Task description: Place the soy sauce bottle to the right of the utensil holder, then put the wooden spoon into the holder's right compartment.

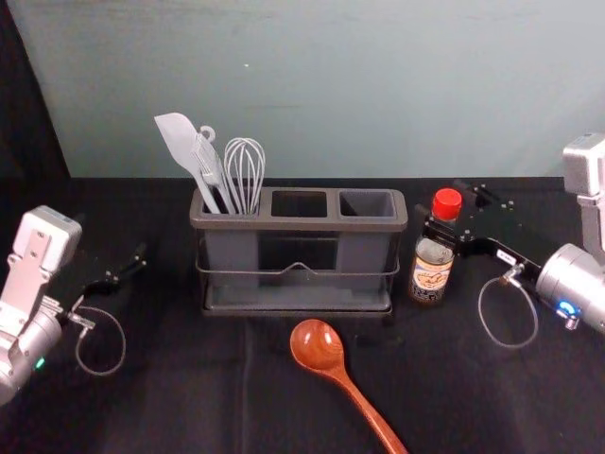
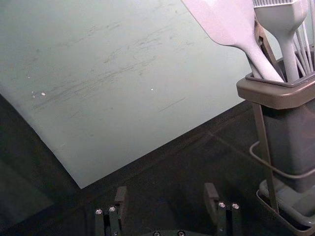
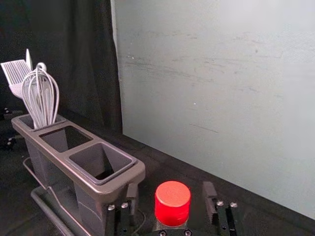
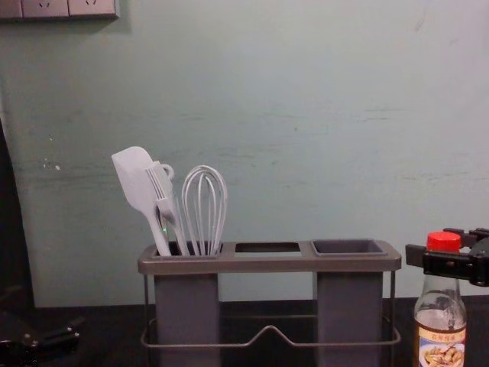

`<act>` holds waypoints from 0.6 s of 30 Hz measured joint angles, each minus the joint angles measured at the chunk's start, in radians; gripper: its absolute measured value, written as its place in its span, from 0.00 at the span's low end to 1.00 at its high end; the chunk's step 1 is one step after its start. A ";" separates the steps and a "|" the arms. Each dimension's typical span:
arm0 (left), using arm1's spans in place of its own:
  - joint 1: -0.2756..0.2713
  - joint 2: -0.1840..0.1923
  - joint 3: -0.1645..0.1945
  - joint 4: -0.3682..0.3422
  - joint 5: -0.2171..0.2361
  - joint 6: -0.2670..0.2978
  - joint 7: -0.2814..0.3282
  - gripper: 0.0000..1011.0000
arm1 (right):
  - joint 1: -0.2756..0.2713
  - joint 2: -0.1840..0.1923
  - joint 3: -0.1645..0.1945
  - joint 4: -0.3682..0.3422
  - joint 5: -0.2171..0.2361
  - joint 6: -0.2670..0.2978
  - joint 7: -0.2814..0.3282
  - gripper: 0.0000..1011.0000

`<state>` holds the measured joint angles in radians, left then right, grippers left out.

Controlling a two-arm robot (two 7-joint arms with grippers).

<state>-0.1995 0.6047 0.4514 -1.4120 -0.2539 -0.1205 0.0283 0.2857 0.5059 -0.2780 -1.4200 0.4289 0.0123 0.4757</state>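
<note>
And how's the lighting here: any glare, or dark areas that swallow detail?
Head view: small bright glints on the wooden spoon, while the black cloth gives up little shadow detail. Left wrist view: the left end effector is dark against dark cloth, so its edges partly merge. Right wrist view: the wall looks softly lit, without harsh glare.

Bottle cap (image 1: 447, 201): you see solid, bright red.
Bottle label (image 4: 441, 345): cream, with an orange-brown picture and print.
Wooden spoon (image 1: 317, 346): glossy reddish brown to your eye.
Utensil holder (image 1: 299, 224): brownish-grey rim, dark grey compartments.
Spatula (image 4: 134, 172): pale grey.
Whisk (image 1: 244, 168): pale grey, matching your spatula.
Tabletop (image 1: 170, 397): black.
Wall (image 1: 378, 95): grey-green; you can spot darker streaks and white specks.
Your left hand (image 1: 111, 241): black.
Your right hand (image 1: 442, 208): black.
</note>
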 joint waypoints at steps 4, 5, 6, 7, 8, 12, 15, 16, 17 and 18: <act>0.000 0.000 0.000 0.000 0.000 0.000 0.000 1.00 | 0.000 0.000 0.000 0.000 0.000 0.000 0.000 0.91; 0.000 0.000 0.000 0.000 0.000 0.000 0.000 1.00 | 0.000 0.000 0.000 -0.001 0.000 0.000 0.000 0.93; 0.000 0.000 0.000 0.000 0.000 0.000 0.000 1.00 | 0.000 0.000 0.000 -0.001 0.000 0.000 0.000 0.95; 0.000 0.000 0.000 0.000 0.000 0.000 0.000 1.00 | 0.000 0.000 0.000 -0.001 0.000 0.000 0.000 0.97; 0.000 0.000 0.000 0.000 0.000 0.000 0.000 1.00 | 0.000 0.000 0.000 -0.001 0.000 0.000 0.000 0.99; 0.000 0.000 0.000 0.000 0.000 0.000 0.000 1.00 | -0.004 0.002 0.001 -0.010 -0.006 -0.002 -0.007 0.99; 0.000 0.000 0.000 0.000 0.000 0.000 0.000 1.00 | -0.020 0.010 0.013 -0.040 -0.023 -0.007 -0.034 0.99; 0.000 0.000 0.000 0.000 0.000 0.000 0.000 1.00 | -0.024 0.012 0.017 -0.049 -0.028 -0.009 -0.041 0.99; 0.000 0.000 0.000 0.000 0.000 0.000 0.000 1.00 | -0.033 0.015 0.026 -0.065 -0.036 -0.011 -0.054 0.99; 0.000 0.000 0.000 0.000 0.000 0.000 0.000 1.00 | -0.038 0.016 0.031 -0.075 -0.039 -0.012 -0.059 0.99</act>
<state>-0.1995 0.6047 0.4514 -1.4119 -0.2539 -0.1205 0.0283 0.2475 0.5224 -0.2468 -1.4947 0.3897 0.0003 0.4162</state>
